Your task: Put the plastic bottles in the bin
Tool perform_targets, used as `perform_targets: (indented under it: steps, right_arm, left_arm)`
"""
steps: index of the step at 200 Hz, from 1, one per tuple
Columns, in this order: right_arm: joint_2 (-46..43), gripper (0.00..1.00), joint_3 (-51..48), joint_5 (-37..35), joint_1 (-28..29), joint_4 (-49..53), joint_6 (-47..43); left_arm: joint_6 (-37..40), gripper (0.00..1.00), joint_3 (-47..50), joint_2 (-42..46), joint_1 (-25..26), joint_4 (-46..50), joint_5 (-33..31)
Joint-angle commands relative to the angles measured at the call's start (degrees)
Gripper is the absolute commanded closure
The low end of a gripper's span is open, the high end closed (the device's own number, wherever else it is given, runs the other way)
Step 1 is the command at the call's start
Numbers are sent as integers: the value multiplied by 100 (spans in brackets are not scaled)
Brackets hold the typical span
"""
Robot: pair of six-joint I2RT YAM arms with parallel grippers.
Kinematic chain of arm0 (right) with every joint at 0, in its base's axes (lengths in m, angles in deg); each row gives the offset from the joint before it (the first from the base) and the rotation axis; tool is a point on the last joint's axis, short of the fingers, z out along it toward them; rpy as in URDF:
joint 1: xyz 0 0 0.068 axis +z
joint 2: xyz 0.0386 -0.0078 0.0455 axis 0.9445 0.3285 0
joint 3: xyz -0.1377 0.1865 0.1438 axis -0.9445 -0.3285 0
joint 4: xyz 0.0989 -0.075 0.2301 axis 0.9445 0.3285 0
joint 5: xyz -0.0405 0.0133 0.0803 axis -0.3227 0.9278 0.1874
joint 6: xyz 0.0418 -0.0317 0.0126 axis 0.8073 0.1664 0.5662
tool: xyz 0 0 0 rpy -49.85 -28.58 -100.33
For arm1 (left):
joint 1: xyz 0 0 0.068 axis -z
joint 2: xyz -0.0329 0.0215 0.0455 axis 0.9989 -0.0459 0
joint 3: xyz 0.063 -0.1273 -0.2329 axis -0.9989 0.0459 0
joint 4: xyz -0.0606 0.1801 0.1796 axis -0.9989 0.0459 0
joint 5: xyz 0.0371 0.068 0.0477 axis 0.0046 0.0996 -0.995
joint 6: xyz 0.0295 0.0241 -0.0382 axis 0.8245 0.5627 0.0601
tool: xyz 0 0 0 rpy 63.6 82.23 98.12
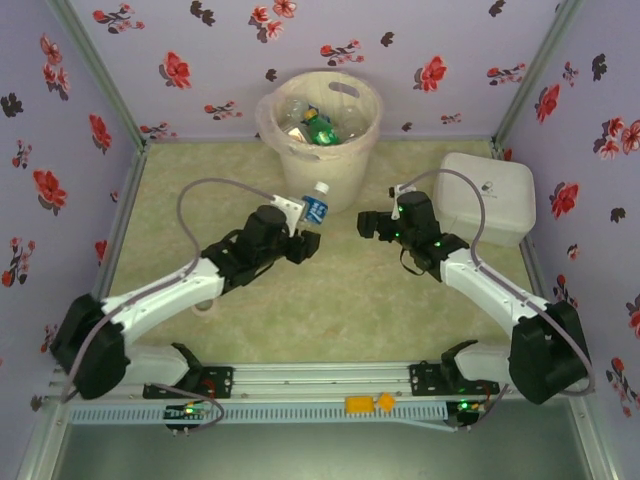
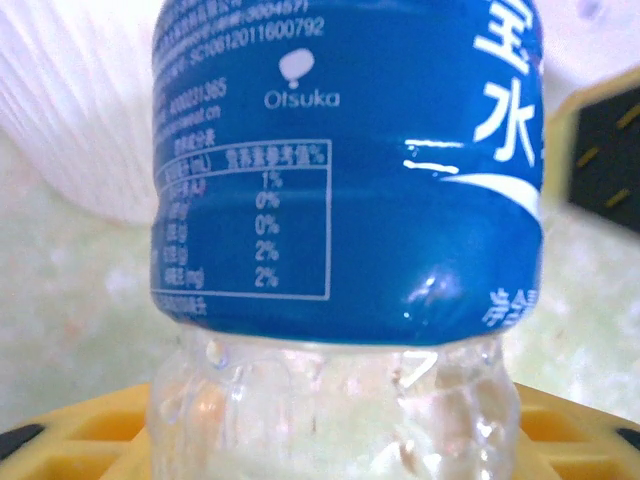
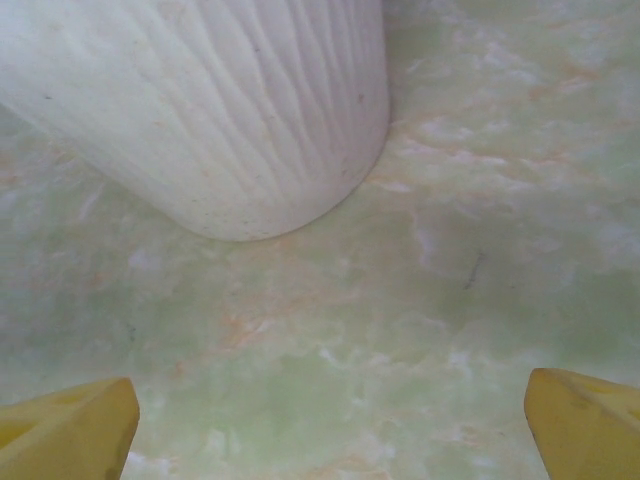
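The desk (image 1: 330, 310) is a pale green, marbled surface, closed in on three sides by lilac walls (image 1: 420, 40) printed with red and dark flowers. At the far edge stands the bin (image 1: 345, 160), a round cream bucket with a clear liner. Inside it lie several plastic bottles (image 1: 320, 125), one green among clear ones. A white rounded box (image 1: 490, 195) sits to the right, near the wall. The left hand (image 1: 308, 222) is clamped on a blue-labelled bottle (image 2: 350, 180), held just beside the bin's near wall and below its rim, tilted with its white cap toward the bin. The left wrist view shows a clear ribbed body under a glossy blue label printed "Otsuka" in white. The right hand (image 3: 330, 430) is spread wide and holds nothing, its yellow fingertips (image 3: 70, 425) far apart over bare desk near the bin's base.
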Motion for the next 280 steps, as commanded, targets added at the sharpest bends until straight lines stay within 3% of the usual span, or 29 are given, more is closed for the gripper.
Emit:
perform_targets:
  steps: [1, 34, 76, 135, 195, 235, 253, 280]
  right_arm:
    - [26, 0, -138, 558, -40, -479, 174]
    - [-83, 0, -270, 721, -40, -525, 192]
    - [-551, 0, -549, 485, -40, -389, 121]
    - [-1239, 0, -942, 181, -49, -277, 8]
    - [-1362, 0, -1000, 132, -48, -122, -114]
    - [-1379, 0, -997, 88, -57, -85, -151]
    - [-1375, 0, -997, 80, -57, -80, -153]
    - [-1363, 0, -983, 71, -50, -82, -142]
  left_arm:
    - [181, 58, -176, 366, 26, -402, -217]
    - [765, 58, -1265, 33, -38, -286, -252]
    - [1251, 59, -3233, -1256, -317, 57, -244]
    - [639, 61, -6120, -3437, -900, 1270, -17]
    - [293, 60, -9630, -5697, -916, 3383, 152]
    - [100, 58, -9772, -5914, -908, 3466, 81]
    - [54, 49, -9632, -5816, -897, 3376, 80]
    - [87, 9, -9521, -5650, -860, 3354, 82]
